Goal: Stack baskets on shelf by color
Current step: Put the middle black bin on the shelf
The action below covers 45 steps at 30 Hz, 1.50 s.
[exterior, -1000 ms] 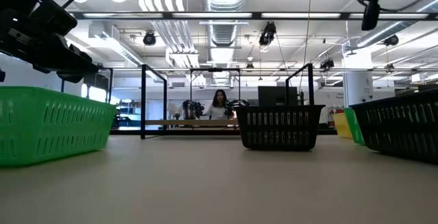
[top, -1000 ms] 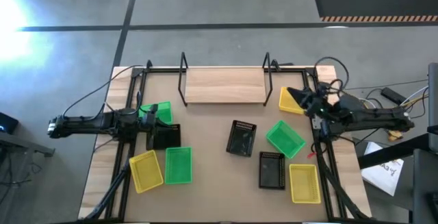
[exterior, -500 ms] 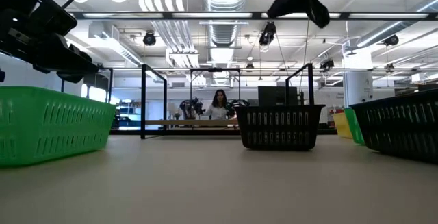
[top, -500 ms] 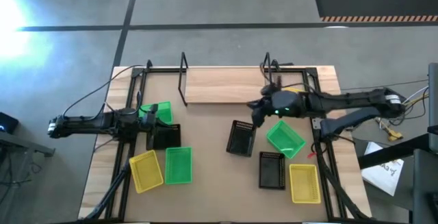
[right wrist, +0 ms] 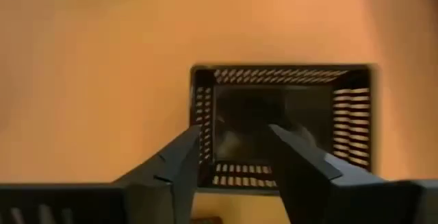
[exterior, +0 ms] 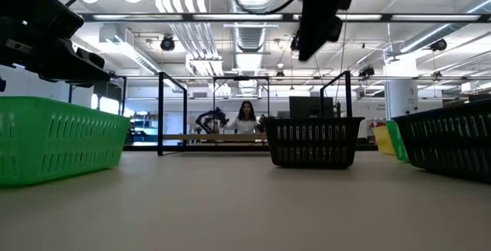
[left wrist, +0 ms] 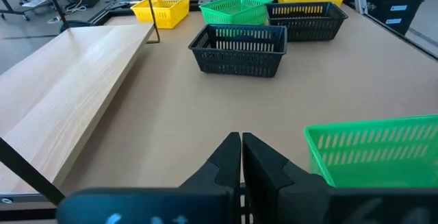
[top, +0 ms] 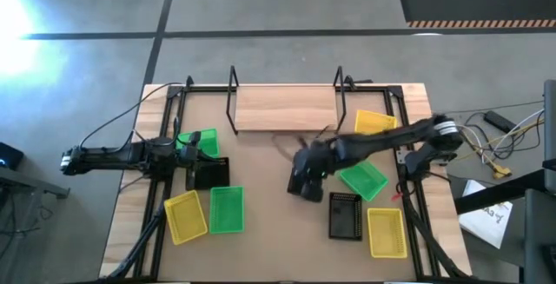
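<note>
The shelf (top: 285, 108), a light wooden board with black wire uprights, lies at the table's far side. Baskets are scattered on the table: a black one (top: 306, 185) in the middle, with green (top: 363, 178), black (top: 345, 216) and two yellow ones (top: 386, 232) (top: 373, 125) to its right. On the left are green (top: 201, 141), black (top: 207, 174), yellow (top: 184, 216) and green (top: 227, 210) baskets. My right gripper (right wrist: 235, 131) hangs open above the middle black basket (right wrist: 280, 125), pointing down and clear of it. My left gripper (left wrist: 241, 142) rests shut at the left side.
Black rails (top: 169, 145) run along the table's left and right sides. The green basket (exterior: 54, 140) stands close to the low camera, and a black one (exterior: 453, 147) is at its right. A person (exterior: 246, 117) sits in the room beyond the shelf.
My right gripper has swung from the table's right edge toward the middle, tipping down, and now hangs over the middle black basket. No basket has moved.
</note>
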Each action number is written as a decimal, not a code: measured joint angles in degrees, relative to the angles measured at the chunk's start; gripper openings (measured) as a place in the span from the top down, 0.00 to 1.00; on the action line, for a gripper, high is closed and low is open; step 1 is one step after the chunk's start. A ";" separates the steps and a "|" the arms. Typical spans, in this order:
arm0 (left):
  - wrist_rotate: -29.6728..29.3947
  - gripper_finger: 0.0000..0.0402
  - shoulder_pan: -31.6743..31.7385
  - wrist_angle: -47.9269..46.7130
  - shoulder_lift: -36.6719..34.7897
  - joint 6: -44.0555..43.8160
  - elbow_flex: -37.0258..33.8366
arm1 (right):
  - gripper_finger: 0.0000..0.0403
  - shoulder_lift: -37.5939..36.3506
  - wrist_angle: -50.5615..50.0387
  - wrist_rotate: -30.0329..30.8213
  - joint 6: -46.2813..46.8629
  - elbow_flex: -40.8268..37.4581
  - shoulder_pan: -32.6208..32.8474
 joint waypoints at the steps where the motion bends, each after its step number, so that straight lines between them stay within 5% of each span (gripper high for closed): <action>1: 0.00 1.00 -0.02 0.00 0.07 0.00 -0.02 | 0.58 1.26 -0.16 0.85 -0.13 -0.03 0.91; 14: 0.01 1.00 0.00 2.02 -0.02 -0.04 -0.11 | 0.60 13.23 2.00 5.48 2.13 -0.11 6.71; 28: 0.02 1.00 0.00 6.59 -0.01 -0.23 -0.09 | 0.97 14.85 1.26 7.48 1.33 0.46 4.49; 37: 0.02 1.00 -0.02 8.65 0.09 -0.51 -0.09 | 0.98 6.65 -7.40 2.34 -14.62 13.36 -1.97; 45: -0.73 1.00 -0.01 10.36 0.09 -8.05 -0.07 | 0.98 5.23 -15.11 2.51 -30.01 18.51 -16.65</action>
